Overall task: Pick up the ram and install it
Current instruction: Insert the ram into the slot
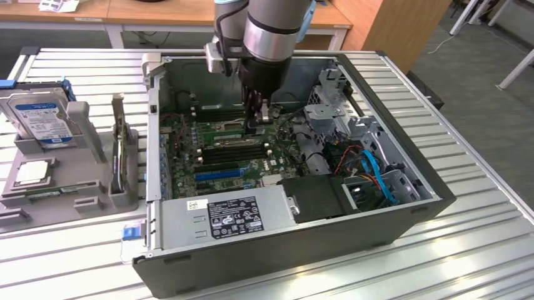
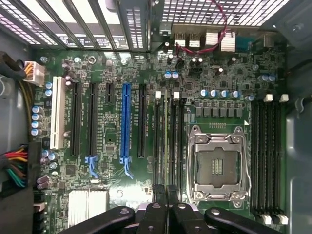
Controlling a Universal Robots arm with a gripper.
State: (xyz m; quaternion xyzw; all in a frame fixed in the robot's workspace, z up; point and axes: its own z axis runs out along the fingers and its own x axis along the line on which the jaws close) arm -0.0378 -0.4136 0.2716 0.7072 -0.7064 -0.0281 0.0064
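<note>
The open computer case [image 1: 401,215] lies on its side with the motherboard [image 2: 112,63] facing up. My gripper [image 1: 257,122] reaches down into it, over the memory slots [image 2: 158,141] between the blue expansion slot [image 2: 126,122] and the empty processor socket [image 2: 217,165]. The black fingers [image 2: 156,214] are pressed together. From between them a thin green edge, the ram [image 2: 168,141], runs edge-on along the slot bank. Whether it is seated in a slot I cannot tell. A second bank of memory slots [image 2: 268,156] lies on the far side of the socket.
On the exterior view's left, a grey fixture [image 1: 87,125] holds a hard drive [image 1: 42,119], a square silver processor chip [image 1: 34,172] and an upright card [image 1: 122,150]. Inside the case are the power supply [image 1: 225,215], drive cages [image 1: 334,112] and blue cables [image 1: 379,178].
</note>
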